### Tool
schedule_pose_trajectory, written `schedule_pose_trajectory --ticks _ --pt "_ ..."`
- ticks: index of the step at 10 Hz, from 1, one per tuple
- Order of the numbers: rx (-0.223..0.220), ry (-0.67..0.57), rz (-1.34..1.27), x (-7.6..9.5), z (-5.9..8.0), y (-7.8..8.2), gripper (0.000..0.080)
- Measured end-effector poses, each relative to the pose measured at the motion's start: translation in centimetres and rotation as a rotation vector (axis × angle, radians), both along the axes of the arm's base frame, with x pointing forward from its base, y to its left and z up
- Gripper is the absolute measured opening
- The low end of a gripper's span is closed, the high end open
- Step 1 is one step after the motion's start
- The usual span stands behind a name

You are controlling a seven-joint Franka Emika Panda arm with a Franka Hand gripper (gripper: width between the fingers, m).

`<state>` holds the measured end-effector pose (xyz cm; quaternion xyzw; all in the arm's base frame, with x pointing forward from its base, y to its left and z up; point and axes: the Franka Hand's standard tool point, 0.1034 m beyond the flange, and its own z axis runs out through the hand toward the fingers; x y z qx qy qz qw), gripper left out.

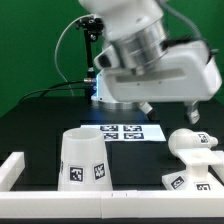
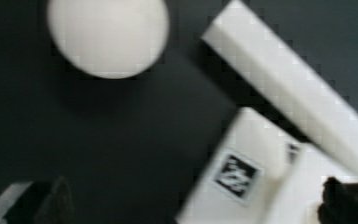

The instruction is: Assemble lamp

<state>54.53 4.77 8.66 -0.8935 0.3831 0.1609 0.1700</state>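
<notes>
The white cone shade (image 1: 84, 160) stands upright at the front of the exterior view's left, tags on its side. The round bulb (image 1: 188, 143) lies at the right, and the angular base (image 1: 190, 181) lies in front of it. My gripper (image 1: 170, 112) hangs open and empty above the bulb and base, touching neither. In the wrist view the bulb's round head (image 2: 108, 36) shows apart from the gripper (image 2: 197, 202). The tagged base (image 2: 250, 172) lies below, between the two dark fingertips (image 2: 51, 200).
The marker board (image 1: 125, 131) lies flat on the black table behind the shade. A white rail (image 1: 12, 170) borders the table at the left and front. A white rail (image 2: 297, 72) also runs beside the base in the wrist view.
</notes>
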Motion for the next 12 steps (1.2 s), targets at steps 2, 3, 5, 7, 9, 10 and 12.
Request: schedule_pose_trajectory --ticks 2,3,5,7,9,10,12 --pt "0.058 0.064 0.031 -0.4 0.2 0.0 0.0698" --pt "0.100 0.118 0.040 -0.6 -0.1 -0.4 0.0698" --pt "0.118 0.160 0.026 -1.4 -0.9 0.1 0.0698" --pt "0.145 0.220 -0.004 -2.6 -1.5 1.6 0.0698" --pt "0.141 0.216 -0.006 -2.5 -1.5 1.5 0.0698" --pt "0.141 0.216 -0.006 -2.5 -1.6 1.5 0.0698" --pt "0.160 0.247 -0.023 -3.9 -2.3 2.1 0.0698"
